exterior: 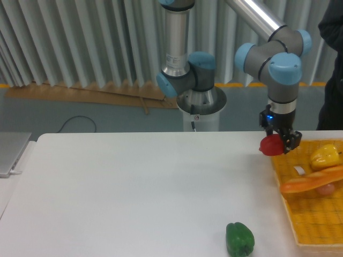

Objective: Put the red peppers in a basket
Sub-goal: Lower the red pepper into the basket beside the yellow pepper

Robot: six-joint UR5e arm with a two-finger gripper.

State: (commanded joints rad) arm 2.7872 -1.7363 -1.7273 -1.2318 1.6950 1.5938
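The one fixed view takes in the whole table [118, 187], and the basket [284, 206] at its right side serves as the landmark. The gripper [281, 143] is clamped on the red pepper [270, 145], which hangs clear of the table just at the basket's far-left corner, about level with its far rim and not yet over the mesh. The jaws themselves are mostly hidden by the pepper and the dark finger housing, but the pepper is plainly off the table and carried by them.

The step in hand looks like the carry to the basket. To do it well, the arm should take the pepper further over the basket, past the rim, before coming down, since a release here would likely land on the edge or roll onto the table. It should aim for bare mesh in the basket's near half, lower until the pepper is just above the weave, then open; glossy and rounded, the pepper may roll if dropped from height.

The basket already holds a yellow pepper [325, 157] at its far right, a long orange item [311, 181] lying across the middle, and something pinkish beneath that which I cannot identify. A green pepper [239, 239] sits on the table well left of the basket's near end.
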